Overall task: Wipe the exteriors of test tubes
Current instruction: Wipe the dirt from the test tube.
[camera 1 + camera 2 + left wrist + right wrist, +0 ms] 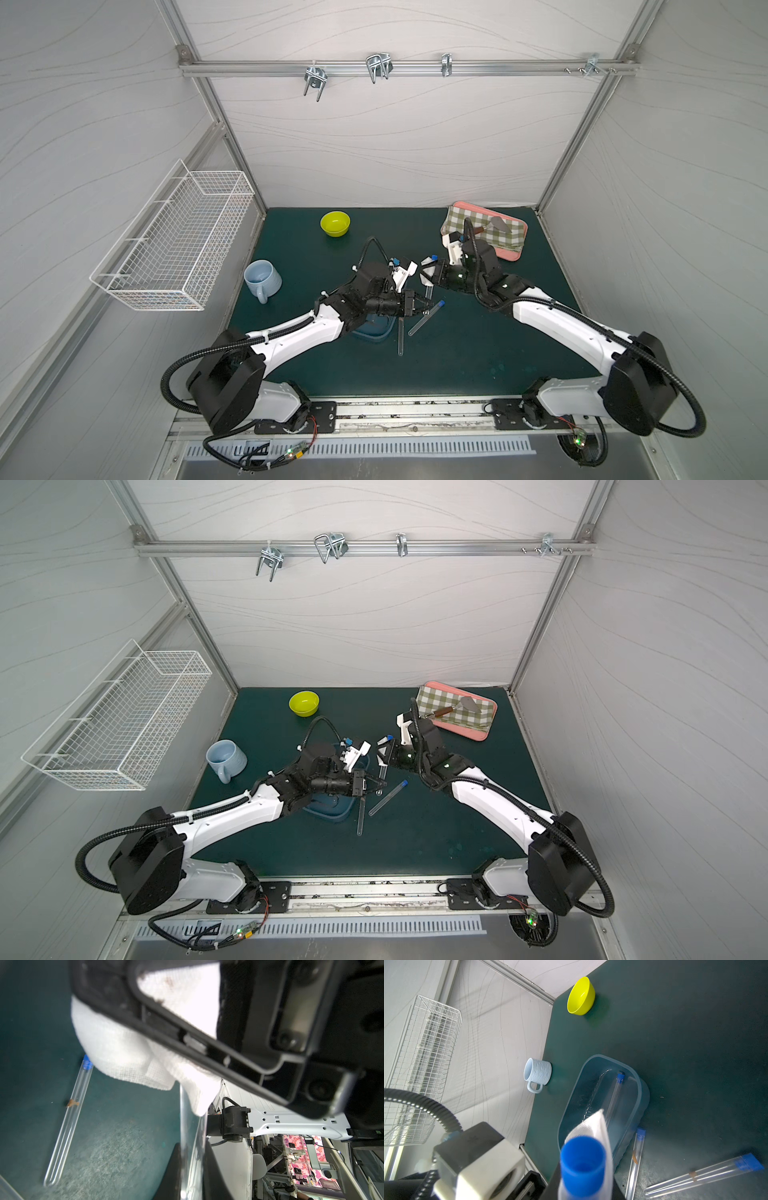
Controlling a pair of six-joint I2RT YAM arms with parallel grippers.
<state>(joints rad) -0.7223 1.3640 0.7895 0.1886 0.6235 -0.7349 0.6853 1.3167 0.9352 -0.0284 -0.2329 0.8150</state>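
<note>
Left wrist view: the left end effector (192, 1174) is clamped on the lower stretch of the held tube (190, 1136). The right end effector (430, 272) squeezes the white cloth (116, 1051) round it just under the blue cap (582, 1157), up over the middle of the desk (478, 353).

The danger is a thin, slick tube pinched at one end. A hard drag of the cloth could yank it free or pop that cap. The cloth also carries brown smudges (these could smear back on).

Toward the front edge, a marked tube (635, 1159) lies just beside the blue tub (642, 1095), with a second marked tube (704, 1174) near it, each showing an orange mark. A fourth tube (613, 1097) lies inside the tub.

The held tube looks long, clear and clean where it shows.
</note>
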